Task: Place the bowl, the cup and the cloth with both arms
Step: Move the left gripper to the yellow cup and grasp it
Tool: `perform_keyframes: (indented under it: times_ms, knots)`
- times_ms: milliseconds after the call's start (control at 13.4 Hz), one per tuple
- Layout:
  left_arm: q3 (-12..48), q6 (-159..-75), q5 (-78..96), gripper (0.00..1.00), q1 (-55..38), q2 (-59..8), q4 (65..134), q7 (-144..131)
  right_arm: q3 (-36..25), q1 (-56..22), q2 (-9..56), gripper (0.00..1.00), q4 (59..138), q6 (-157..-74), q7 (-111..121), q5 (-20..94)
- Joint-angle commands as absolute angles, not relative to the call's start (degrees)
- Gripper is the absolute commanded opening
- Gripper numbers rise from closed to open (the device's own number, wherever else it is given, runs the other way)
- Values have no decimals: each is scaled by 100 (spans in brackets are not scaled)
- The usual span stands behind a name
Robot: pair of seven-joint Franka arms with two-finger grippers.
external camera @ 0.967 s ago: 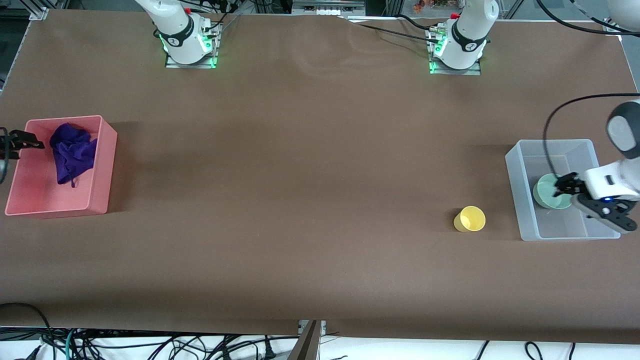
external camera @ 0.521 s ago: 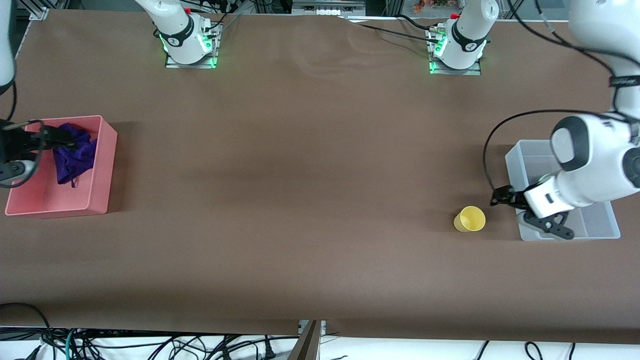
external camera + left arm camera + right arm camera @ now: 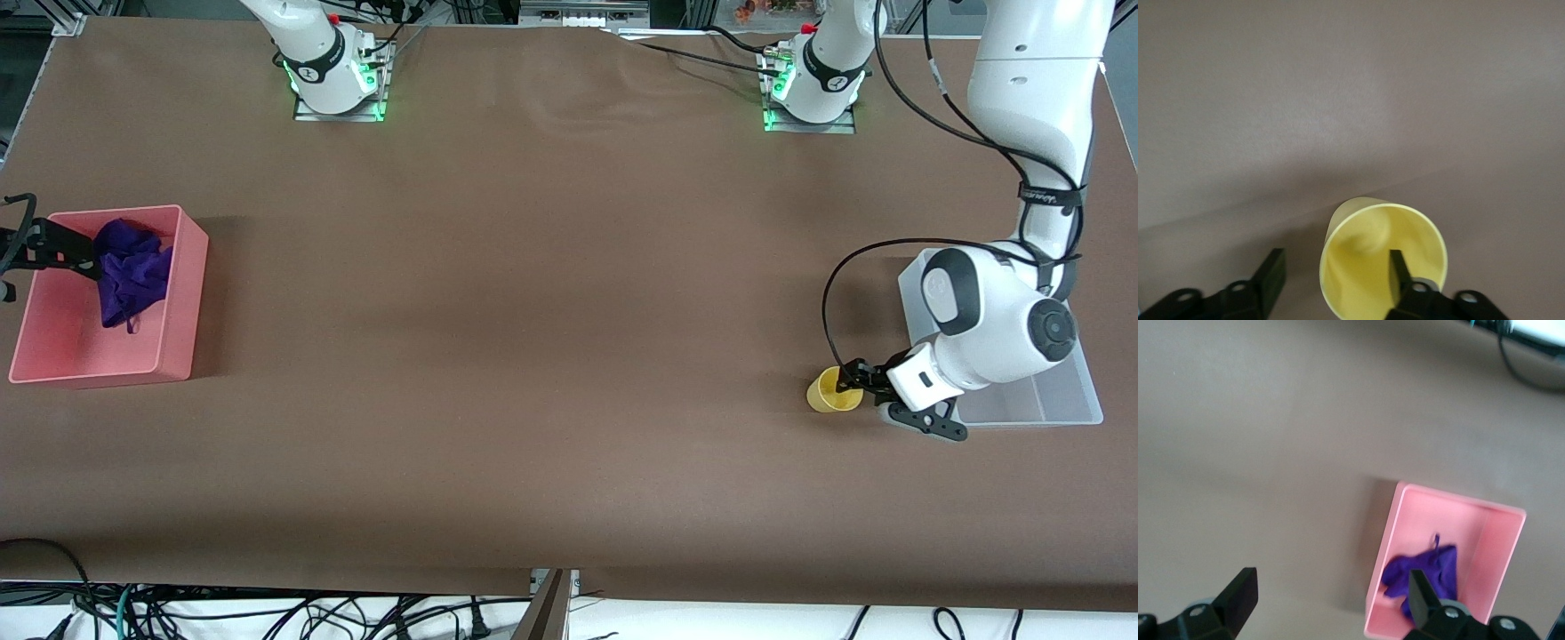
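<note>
The yellow cup [image 3: 827, 392] stands upright on the table beside the clear bin [image 3: 1062, 400]. My left gripper [image 3: 849, 380] is open and low at the cup. In the left wrist view, the left gripper [image 3: 1335, 273] has one finger inside the cup [image 3: 1368, 250] and the other outside, astride its wall. The purple cloth [image 3: 131, 269] lies in the pink bin [image 3: 182, 298]. My right gripper [image 3: 64, 252] is open and empty, up in the air by the pink bin's outer edge; in its wrist view the right-hand finger partly covers the cloth [image 3: 1426, 570]. The bowl is hidden by the left arm.
The pink bin [image 3: 1435, 513] sits at the right arm's end of the table and the clear bin at the left arm's end. Brown table cover spans between them. The left arm's wrist and black cable hang over the clear bin.
My left gripper has left the bowl in the clear bin and moved to the yellow cup, now straddling its rim. My right gripper has moved up by the pink bin.
</note>
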State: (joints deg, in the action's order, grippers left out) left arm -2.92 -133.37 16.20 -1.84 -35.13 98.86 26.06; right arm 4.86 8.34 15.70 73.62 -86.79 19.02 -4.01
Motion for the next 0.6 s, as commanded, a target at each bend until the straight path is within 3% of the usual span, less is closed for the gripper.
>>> perform_keyframes:
  times_ms: [0, 521]
  knots:
    - [-352, -13553, 1696, 0, -255, -3647, 9984, 2602, 571, 652, 1275, 100, 7417, -8228, 734, -369]
    - [-360, -13142, 1020, 0, -185, -3192, 9870, 2566, 642, 431, 853, 100, 8041, -8165, 167, -299]
